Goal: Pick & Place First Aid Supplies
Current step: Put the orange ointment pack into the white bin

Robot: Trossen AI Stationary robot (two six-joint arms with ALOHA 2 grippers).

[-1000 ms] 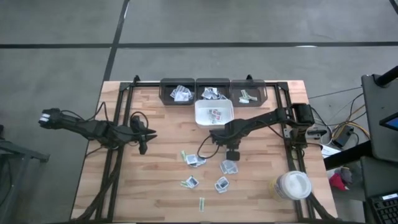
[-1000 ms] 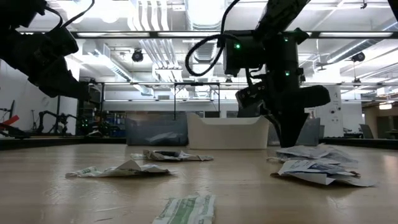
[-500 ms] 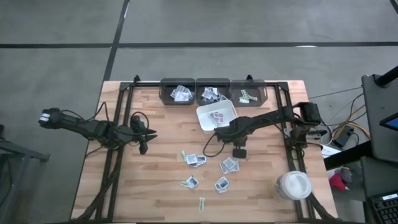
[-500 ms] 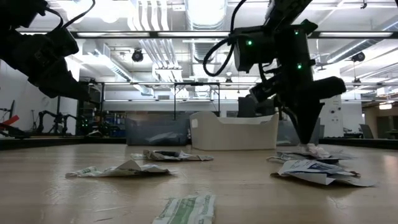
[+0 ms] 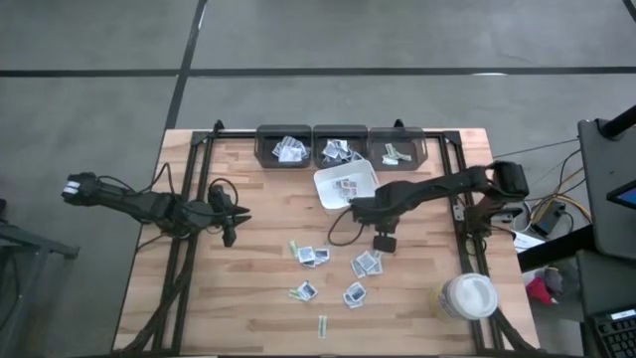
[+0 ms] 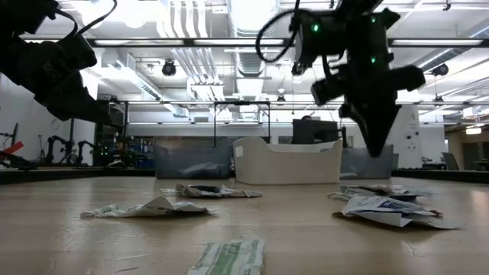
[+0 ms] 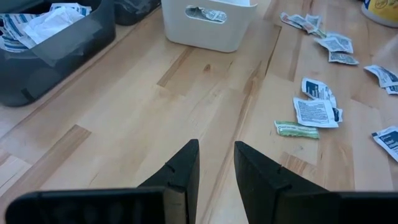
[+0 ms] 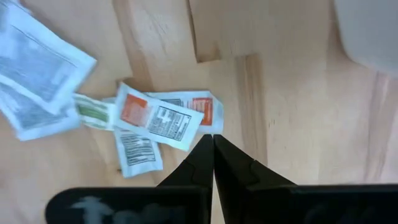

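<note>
The right claw is hanging pinched together and empty above the red-printed packets, poised for a pick; loose packets are lying mid-table near the white tray, while the left claw is waiting, narrowly parted

Industrial lab: exposed ceiling ducts, concrete floor.

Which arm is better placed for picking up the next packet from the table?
The right arm, probably. Its gripper hangs shut just above the packets in the middle of the table, beside the white tray. The left gripper waits at the table's left side, farther from them.
</note>
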